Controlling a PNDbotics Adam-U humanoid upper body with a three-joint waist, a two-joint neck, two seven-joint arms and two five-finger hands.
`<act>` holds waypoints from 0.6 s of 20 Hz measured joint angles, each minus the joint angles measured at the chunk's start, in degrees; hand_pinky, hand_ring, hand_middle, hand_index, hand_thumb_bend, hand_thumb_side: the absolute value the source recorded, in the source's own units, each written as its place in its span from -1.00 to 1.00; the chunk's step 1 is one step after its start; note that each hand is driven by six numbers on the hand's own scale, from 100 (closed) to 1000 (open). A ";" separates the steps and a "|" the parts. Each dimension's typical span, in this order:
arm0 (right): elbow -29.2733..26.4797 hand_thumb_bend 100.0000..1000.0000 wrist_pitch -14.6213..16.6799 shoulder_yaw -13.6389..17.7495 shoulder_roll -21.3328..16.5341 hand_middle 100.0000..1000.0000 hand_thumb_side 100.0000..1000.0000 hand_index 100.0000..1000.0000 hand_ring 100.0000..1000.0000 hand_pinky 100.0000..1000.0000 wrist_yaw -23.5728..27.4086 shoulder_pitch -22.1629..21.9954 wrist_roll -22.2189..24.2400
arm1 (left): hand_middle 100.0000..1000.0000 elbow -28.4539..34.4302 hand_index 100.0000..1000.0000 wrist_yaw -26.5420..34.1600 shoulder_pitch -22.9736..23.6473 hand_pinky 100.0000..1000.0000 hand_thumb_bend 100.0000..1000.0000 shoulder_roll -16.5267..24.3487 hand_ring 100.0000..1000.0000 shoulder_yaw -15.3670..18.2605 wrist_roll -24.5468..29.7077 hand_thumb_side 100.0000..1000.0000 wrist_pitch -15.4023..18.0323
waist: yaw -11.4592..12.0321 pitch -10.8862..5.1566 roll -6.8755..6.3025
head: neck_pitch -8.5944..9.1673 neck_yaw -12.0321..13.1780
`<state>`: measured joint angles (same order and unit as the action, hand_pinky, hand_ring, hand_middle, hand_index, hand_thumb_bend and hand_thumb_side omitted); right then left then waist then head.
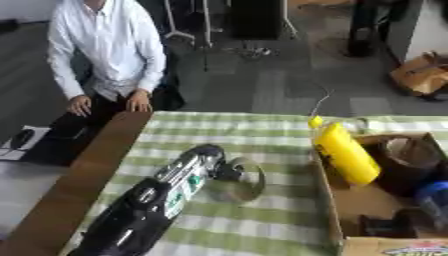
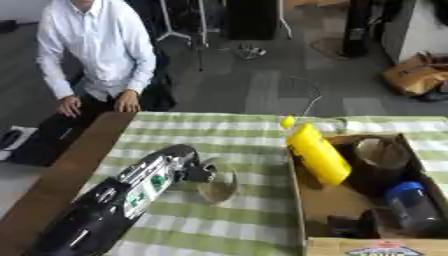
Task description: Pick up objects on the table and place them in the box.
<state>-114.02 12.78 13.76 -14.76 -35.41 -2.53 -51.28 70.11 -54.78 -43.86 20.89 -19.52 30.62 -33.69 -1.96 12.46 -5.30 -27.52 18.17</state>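
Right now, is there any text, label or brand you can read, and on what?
None can be read.
Cardboard box: coloured print on its near edge, too blurred.
Left arm: green and white markings, no legible letters.
Yellow bottle: dark mark on its side, unreadable.

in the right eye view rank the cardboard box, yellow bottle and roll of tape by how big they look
1. cardboard box, clearly largest, though it runs off the picture's edges.
2. yellow bottle, lying tilted against the box's left wall.
3. roll of tape, at the left hand; it looks smallest, but its outline is hard to trace.

A table (image 1: 79, 175) with green checked cloth (image 1: 262, 220) carries a cardboard box (image 2: 302, 210).
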 measured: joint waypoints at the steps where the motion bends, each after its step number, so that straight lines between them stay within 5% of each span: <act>1: 0.00 -1.00 -0.03 0.01 0.00 0.84 1.00 0.72 1.00 0.82 0.02 0.00 -0.05 | -0.88 0.37 -0.35 -0.43 0.11 -0.80 -1.00 0.01 -0.61 -0.20 -0.32 0.25 0.15 | -0.01 0.00 0.00 | 0.00 0.02; 6: 0.00 -1.00 -0.15 0.00 0.00 0.83 1.00 0.72 1.00 0.82 0.22 0.07 -0.18 | -0.89 2.21 -0.38 -4.30 0.15 -0.86 -1.00 0.02 -0.63 -1.45 -1.56 -0.05 1.10 | 0.03 0.00 -0.08 | 0.04 0.22; 12: 0.00 -1.00 -0.21 0.00 0.00 0.83 1.00 0.72 1.00 0.82 0.28 0.54 -0.20 | -0.93 5.50 -0.36 -16.87 2.29 -0.97 -1.00 0.07 -0.66 -3.01 -7.29 -0.35 4.56 | -0.05 0.31 -0.26 | 0.85 0.49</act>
<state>-114.02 12.57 13.77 -14.76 -35.13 -1.99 -51.48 75.62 -71.66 -41.58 20.96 -22.53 23.33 -29.13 -2.01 12.76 -5.56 -26.67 18.66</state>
